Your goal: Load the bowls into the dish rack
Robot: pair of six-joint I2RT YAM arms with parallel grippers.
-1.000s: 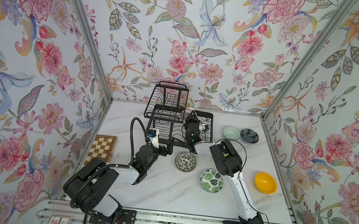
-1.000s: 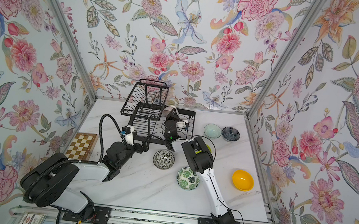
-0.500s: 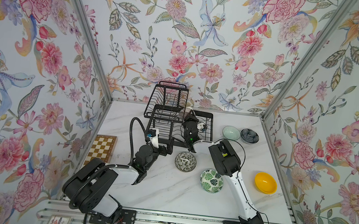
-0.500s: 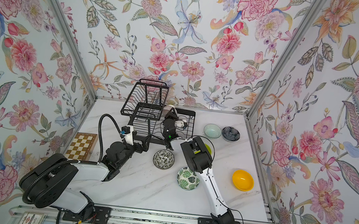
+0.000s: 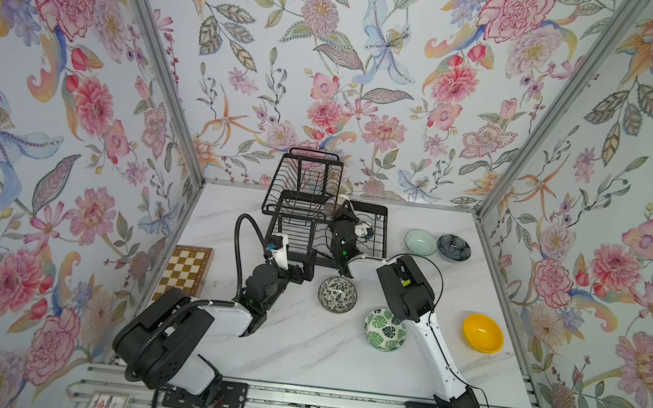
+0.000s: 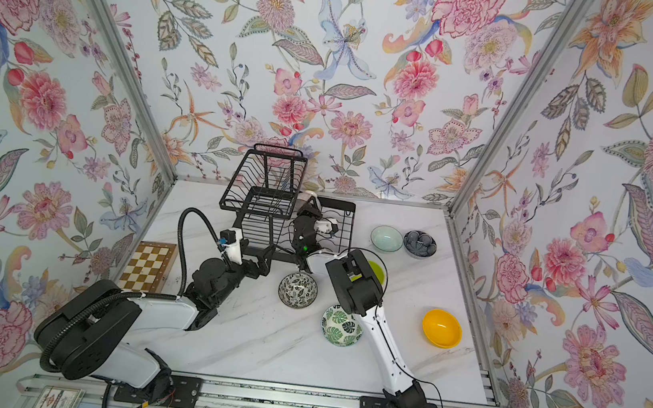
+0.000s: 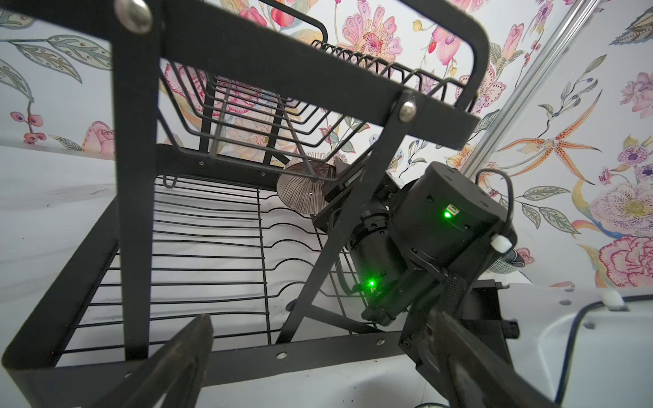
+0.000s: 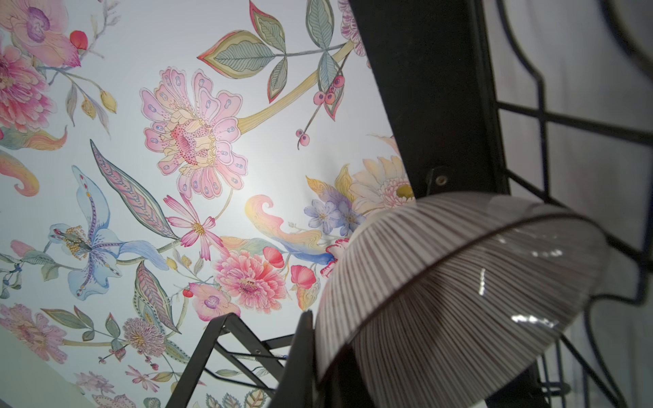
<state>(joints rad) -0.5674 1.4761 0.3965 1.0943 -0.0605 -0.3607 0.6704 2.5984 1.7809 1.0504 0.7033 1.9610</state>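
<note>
**A:** Why's the right hand (image 5: 342, 212) holding the pink ribbed bowl (image 8: 441, 282) like that?

**B:** It's clamping down on the bowl's edge and poking it inside the dish rack (image 5: 302, 181). The upper basket (image 7: 282, 116) is just above the hand and the lower tray (image 7: 212, 247) wires are below it. I'm guessing it's tipping the bowl so it can stand in a slot.

**A:** Pointing which way?

**B:** It's leaning well off flat. It's round, so there's no real long axis, and I can't tell where the mouth is facing. The left hand (image 5: 302, 269) is sitting wide apart and empty, with the front rail (image 7: 318, 356) right ahead of it.
</note>
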